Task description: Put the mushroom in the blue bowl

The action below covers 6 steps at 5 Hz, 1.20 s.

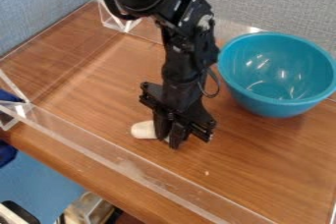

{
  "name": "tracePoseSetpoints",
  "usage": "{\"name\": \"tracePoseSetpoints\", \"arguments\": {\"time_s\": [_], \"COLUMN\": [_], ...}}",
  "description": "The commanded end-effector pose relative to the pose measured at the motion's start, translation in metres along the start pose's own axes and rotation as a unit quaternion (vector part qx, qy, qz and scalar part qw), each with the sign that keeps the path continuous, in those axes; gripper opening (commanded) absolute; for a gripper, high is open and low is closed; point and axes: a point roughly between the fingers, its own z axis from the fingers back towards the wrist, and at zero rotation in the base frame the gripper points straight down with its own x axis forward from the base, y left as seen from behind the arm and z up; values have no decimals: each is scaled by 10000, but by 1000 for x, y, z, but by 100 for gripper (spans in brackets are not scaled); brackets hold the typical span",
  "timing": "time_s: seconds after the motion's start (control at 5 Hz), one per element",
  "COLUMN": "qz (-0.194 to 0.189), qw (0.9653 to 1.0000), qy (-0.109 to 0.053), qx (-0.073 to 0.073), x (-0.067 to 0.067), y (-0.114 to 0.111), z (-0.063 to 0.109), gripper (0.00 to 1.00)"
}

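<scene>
The mushroom (140, 130) lies low on the wooden table (79, 71). Only its cream-white stem shows, poking out to the left of the fingers, and the cap is hidden between them. My gripper (178, 138) points straight down at the table, its black jaws closed narrowly around the mushroom's hidden end. The blue bowl (252, 92) is glossy teal and empty. It stands on the table to the right of the arm and a little behind it, apart from the gripper.
A low clear plastic wall (92, 149) runs around the table's edges. A white triangular bracket (125, 17) sits at the back corner, in front of the blue-grey backdrop. Bare wood lies to the left of and in front of the gripper.
</scene>
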Motion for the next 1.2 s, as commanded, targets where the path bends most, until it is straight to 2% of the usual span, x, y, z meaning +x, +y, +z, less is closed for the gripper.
{"name": "tracePoseSetpoints", "arguments": {"time_s": [0.0,0.2,0.6,0.8,1.0], "qz": [-155,-311,-220,-66,69], "qw": [9998,9995,9997,9999,9998], "qy": [-89,-79,-38,-15,-47], "qx": [35,57,94,132,200], "x": [1,-1,-3,-1,5], "y": [1,1,-6,5,16], "z": [3,1,27,36,55], "gripper": [0,0,0,0,0]}}
